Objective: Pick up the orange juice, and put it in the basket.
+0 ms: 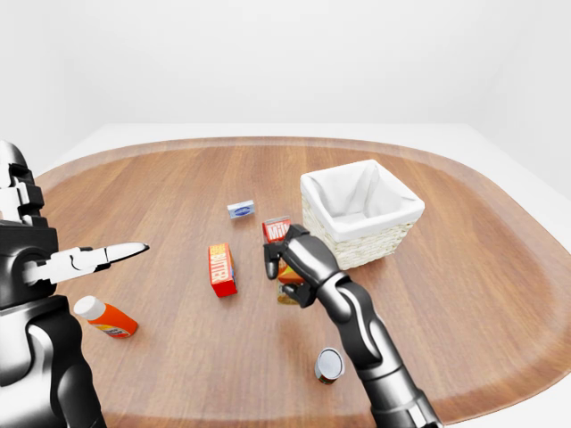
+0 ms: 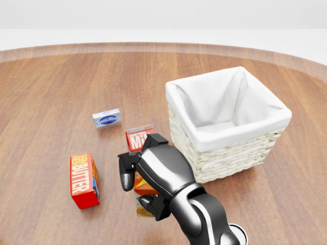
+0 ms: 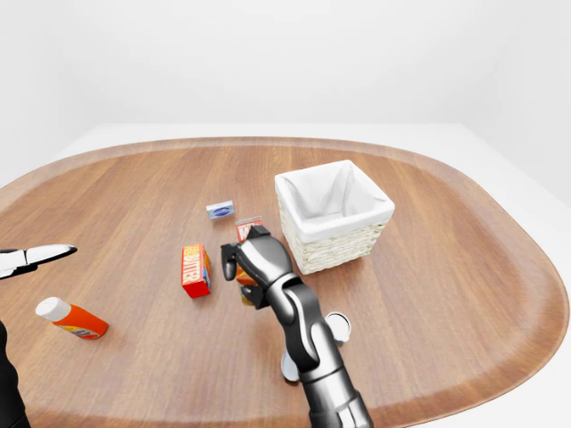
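Near the bottom centre of the head view, my right hand (image 2: 140, 186) is wrapped around the orange juice carton (image 2: 144, 196): one dark finger (image 2: 125, 176) curls down over its left side, another hooks under its lower edge, and the palm covers most of the top. Only an orange face and a pale lower corner of the carton show between the fingers, so I cannot tell whether it is clear of the table (image 2: 46, 97) or resting on it. It sits just below the milk carton (image 2: 139, 139), whose red top peeks out above my knuckles, and left of the basket (image 2: 225, 153), outside it.

That basket is woven, with a white cloth liner, and stands upright at the right of the head view, close to my forearm but apart from the juice. A red butter box (image 2: 84, 180) stands to the left of my hand, well separated from it, and a small blue and white packet (image 2: 107, 118) lies further up the table. In the left-eye view a can (image 1: 328, 365) stands beside my right forearm, and an orange bottle with a white cap (image 1: 105, 317) lies on its side at far left. My left hand (image 1: 94, 258) hangs above that bottle, fingers stretched out and holding nothing.
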Controlling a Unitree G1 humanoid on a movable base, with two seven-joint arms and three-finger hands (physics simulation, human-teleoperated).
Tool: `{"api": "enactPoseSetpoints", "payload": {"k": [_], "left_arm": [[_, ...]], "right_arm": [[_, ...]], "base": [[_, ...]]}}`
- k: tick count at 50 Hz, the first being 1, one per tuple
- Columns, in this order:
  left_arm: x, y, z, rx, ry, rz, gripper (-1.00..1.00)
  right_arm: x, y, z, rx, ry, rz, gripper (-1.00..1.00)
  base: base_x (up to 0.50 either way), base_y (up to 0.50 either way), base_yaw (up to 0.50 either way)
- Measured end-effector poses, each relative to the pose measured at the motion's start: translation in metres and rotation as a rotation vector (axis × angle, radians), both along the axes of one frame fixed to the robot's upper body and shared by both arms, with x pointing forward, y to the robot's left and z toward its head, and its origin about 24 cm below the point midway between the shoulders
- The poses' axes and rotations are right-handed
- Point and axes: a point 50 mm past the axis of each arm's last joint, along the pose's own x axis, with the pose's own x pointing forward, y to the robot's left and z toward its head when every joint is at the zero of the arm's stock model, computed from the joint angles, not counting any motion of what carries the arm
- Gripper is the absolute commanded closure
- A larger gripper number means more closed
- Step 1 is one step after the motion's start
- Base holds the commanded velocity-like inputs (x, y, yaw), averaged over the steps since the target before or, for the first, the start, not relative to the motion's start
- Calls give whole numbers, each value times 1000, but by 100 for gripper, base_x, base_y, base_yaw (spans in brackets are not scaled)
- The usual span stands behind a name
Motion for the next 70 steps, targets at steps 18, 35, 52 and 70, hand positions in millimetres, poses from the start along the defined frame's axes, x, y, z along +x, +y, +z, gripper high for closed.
{"api": "enactPoseSetpoints", "payload": {"k": [18,35,52,70], "left_arm": [[0,0,0,0,0,0,-100],[0,0,0,0,0,0,-100],[0,0,0,1,2,-1,-100],[0,0,-1,1,3,-1,-100]], "right_arm": [[4,0,29,-5,-74,23,100],[11,1,61,16,-126,35,100],[26,1,94,25,-168,29,100],[46,0,135,38,-212,16,100]], "base": [[0,0,0],[0,0,0],[0,0,0],[0,0,0]]}}
